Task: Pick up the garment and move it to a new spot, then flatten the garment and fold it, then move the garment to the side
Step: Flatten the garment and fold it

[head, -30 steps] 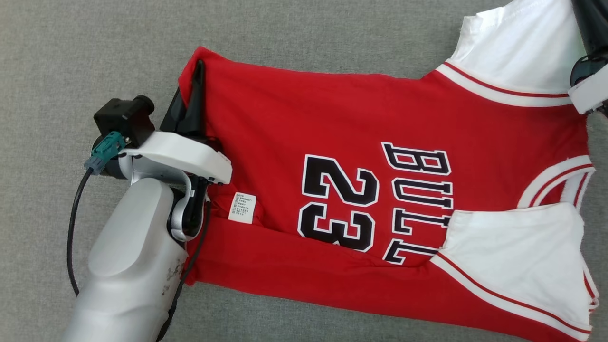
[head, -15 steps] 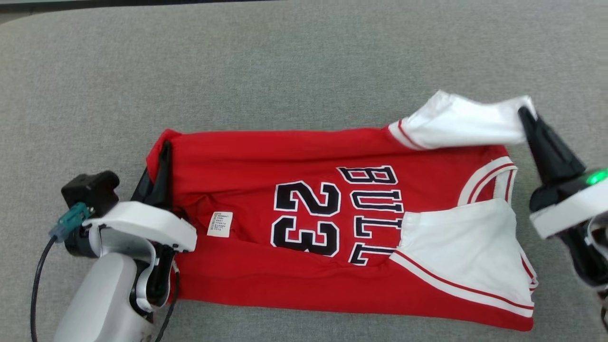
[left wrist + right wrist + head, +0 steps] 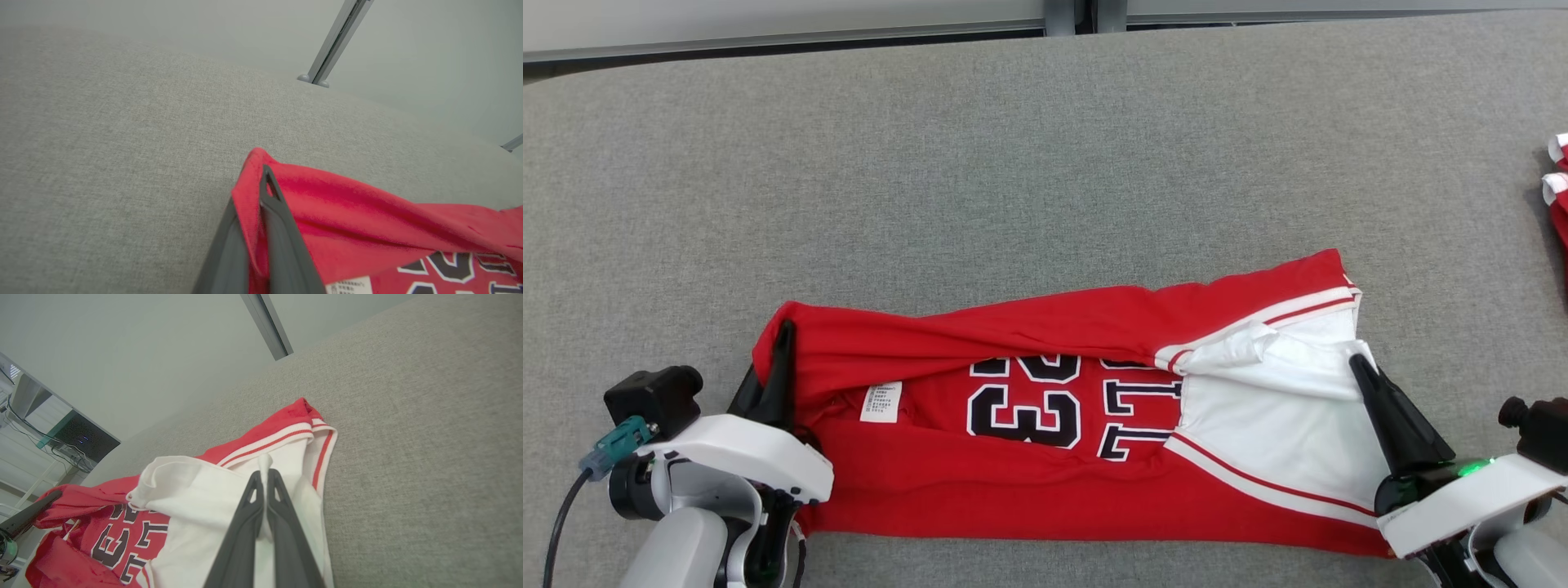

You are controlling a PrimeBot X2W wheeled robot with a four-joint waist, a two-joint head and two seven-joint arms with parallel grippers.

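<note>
Jersey (image 3: 1029,490) lies lengthwise, left to right, on the near part of the grey bench (image 3: 1013,163), strung between both arms: left pincer (image 3: 784,331) clamped on its red hem corner (image 3: 255,163), right pincer (image 3: 1357,361) pinching the white sleeve (image 3: 1282,425) at the opposite end.

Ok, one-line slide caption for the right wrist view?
Right gripper shut on the white sleeve of the red jersey, which lies on a grey fabric surface.
</note>
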